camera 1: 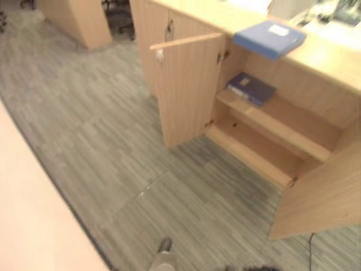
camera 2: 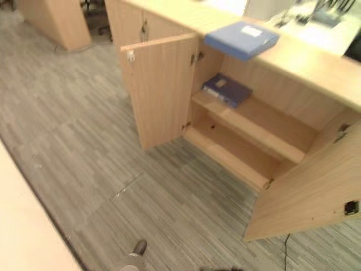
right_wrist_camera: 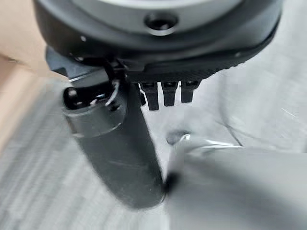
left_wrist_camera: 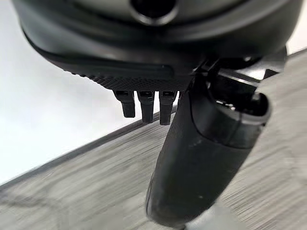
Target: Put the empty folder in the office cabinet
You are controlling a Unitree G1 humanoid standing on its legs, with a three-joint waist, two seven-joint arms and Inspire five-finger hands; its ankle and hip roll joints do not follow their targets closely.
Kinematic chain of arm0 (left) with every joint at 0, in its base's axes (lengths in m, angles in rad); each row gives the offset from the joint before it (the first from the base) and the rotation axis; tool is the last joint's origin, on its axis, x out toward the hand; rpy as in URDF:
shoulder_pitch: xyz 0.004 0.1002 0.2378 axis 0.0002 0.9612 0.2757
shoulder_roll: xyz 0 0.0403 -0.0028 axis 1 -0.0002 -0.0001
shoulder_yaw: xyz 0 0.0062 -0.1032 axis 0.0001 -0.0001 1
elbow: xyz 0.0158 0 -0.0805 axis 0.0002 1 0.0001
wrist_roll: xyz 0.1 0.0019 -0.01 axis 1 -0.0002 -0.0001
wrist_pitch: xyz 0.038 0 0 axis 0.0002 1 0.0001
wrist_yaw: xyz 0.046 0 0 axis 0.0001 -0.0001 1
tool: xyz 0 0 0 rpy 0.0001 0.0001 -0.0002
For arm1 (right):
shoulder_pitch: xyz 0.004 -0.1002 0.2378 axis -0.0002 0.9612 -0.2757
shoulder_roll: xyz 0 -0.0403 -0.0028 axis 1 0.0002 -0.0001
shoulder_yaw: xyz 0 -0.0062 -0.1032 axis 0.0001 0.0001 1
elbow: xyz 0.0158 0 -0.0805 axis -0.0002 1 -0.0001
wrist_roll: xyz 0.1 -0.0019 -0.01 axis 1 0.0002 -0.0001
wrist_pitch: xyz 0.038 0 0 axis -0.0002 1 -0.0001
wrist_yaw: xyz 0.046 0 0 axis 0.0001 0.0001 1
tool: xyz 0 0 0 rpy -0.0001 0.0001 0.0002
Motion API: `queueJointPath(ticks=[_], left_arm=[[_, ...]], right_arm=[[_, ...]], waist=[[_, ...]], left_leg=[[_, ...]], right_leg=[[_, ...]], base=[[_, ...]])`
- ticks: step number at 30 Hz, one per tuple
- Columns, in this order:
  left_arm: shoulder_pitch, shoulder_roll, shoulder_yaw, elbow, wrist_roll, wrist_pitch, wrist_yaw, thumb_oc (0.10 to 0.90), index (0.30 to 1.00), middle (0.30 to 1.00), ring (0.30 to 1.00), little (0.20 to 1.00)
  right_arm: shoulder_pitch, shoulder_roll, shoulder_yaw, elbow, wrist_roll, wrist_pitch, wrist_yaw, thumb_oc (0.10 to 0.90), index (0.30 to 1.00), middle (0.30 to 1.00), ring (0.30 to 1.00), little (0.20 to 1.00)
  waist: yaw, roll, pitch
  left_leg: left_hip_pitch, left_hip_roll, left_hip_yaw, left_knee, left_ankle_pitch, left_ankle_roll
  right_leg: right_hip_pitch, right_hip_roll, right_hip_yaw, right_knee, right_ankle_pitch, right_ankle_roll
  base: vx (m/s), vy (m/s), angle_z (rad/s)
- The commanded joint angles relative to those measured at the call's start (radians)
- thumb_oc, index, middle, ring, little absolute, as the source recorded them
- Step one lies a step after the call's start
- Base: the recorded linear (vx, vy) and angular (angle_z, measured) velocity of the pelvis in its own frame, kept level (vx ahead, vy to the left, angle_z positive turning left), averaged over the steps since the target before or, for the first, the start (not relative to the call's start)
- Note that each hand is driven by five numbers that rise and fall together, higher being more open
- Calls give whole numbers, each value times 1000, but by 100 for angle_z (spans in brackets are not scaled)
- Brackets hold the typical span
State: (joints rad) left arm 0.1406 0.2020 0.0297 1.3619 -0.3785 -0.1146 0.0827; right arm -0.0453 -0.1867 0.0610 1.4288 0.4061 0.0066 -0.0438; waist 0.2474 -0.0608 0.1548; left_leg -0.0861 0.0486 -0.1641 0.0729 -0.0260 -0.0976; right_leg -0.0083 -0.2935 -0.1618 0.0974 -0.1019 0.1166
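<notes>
A light blue folder point(camera 1: 269, 38) lies flat on the wooden countertop above the open office cabinet point(camera 1: 271, 127). On the cabinet's upper shelf, at its left end, lies a dark blue folder point(camera 1: 251, 88). The lower shelf is bare. Both doors stand open, the left door point(camera 1: 189, 90) swung outward and the right door point(camera 1: 321, 197) nearer to me. My left hand point(left_wrist_camera: 201, 158) hangs over the grey floor with straight fingers and holds nothing. My right hand point(right_wrist_camera: 120, 158) hangs the same way, open and empty, with pale wood beside it.
Grey striped carpet point(camera 1: 113, 141) stretches between me and the cabinet. A pale desk surface point(camera 1: 34, 214) fills the lower left. Another wooden unit point(camera 1: 79, 20) and a chair base point(camera 1: 118, 17) stand at the far back. Dark items point(camera 1: 333, 11) lie on the white desk behind the countertop.
</notes>
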Motion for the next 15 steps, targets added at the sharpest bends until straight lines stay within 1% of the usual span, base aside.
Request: queueJointPath(ticks=[1,3,4,5,6,8,9,11,13,14,15], left_arm=[[-2,29,-22,9,27,-17,17,800,900,900,900,900],[-7,39,-24,-2,31,-19,16,800,900,900,900,900],[-10,46,-26,-6,39,-19,16,800,900,900,900,900],[-10,46,-26,-6,39,-19,15,800,900,900,900,900],[-12,49,-29,-9,40,-19,14,800,900,900,900,900],[-12,51,-32,-13,45,-20,12,800,900,900,900,900],[-12,52,-32,-13,45,-20,12,800,900,900,900,900],[-12,53,-34,-14,55,-18,7,800,900,900,900,900],[-10,51,-38,-14,57,-16,5,800,900,900,900,900],[-10,52,-38,-14,57,-16,5,800,900,900,900,900],[-11,51,-40,-11,64,-14,4,800,900,900,900,900]], right_arm=[[-48,-56,0,-10,13,-14,-1,800,900,900,900,900],[-54,-49,2,-23,18,-14,-1,800,900,900,900,900],[-60,-43,9,-43,21,-17,0,800,900,900,900,900],[-60,-43,9,-44,21,-17,-1,800,900,900,900,900],[-64,-41,13,-55,23,-19,0,800,900,900,900,900],[-68,-35,20,-74,27,-20,4,800,900,900,900,900],[-68,-35,20,-74,27,-20,4,800,900,900,900,900],[-75,-26,32,-91,25,-22,8,800,900,900,900,900],[-80,-24,39,-100,22,-23,8,800,900,900,900,900],[-80,-24,40,-100,22,-23,8,800,900,900,900,900],[-85,-20,44,-103,21,-23,10,800,900,900,900,900]], waist=[[-7,14,-17],[-16,5,-17],[-24,1,-17],[-24,0,-17],[-28,-3,-15],[-34,-5,-14],[-34,-5,-14],[-38,-12,-14],[-38,-14,-12],[-38,-15,-13],[-37,-18,-9]], left_leg=[[-65,7,-25,-58,80,31],[-59,-28,-2,-52,61,51],[-51,-57,12,-51,47,67],[-51,-58,13,-50,46,68],[-52,-73,18,-46,39,76],[-52,-94,21,-39,28,89],[-52,-95,21,-39,28,89],[-58,-123,28,-32,12,105],[-64,-137,28,-30,5,114],[-64,-137,28,-29,5,114],[-66,-150,29,-29,-2,121]], right_leg=[[100,-45,-32,-3,103,62],[87,-80,-27,5,154,76],[77,-108,-25,13,198,85],[77,-110,-25,12,199,86],[73,-123,-25,14,224,90],[70,-141,-28,13,247,94],[70,-141,-28,13,247,94],[65,-166,-39,3,292,102],[59,-176,-44,-1,315,107],[59,-177,-44,-2,315,108],[53,-187,-49,-5,336,113]], base=[[147,262,-32],[147,294,-13],[115,246,-5],[118,243,-8],[68,143,-12],[85,161,0],[71,128,20],[89,165,19],[50,106,-4],[41,93,-26],[51,98,-25]])
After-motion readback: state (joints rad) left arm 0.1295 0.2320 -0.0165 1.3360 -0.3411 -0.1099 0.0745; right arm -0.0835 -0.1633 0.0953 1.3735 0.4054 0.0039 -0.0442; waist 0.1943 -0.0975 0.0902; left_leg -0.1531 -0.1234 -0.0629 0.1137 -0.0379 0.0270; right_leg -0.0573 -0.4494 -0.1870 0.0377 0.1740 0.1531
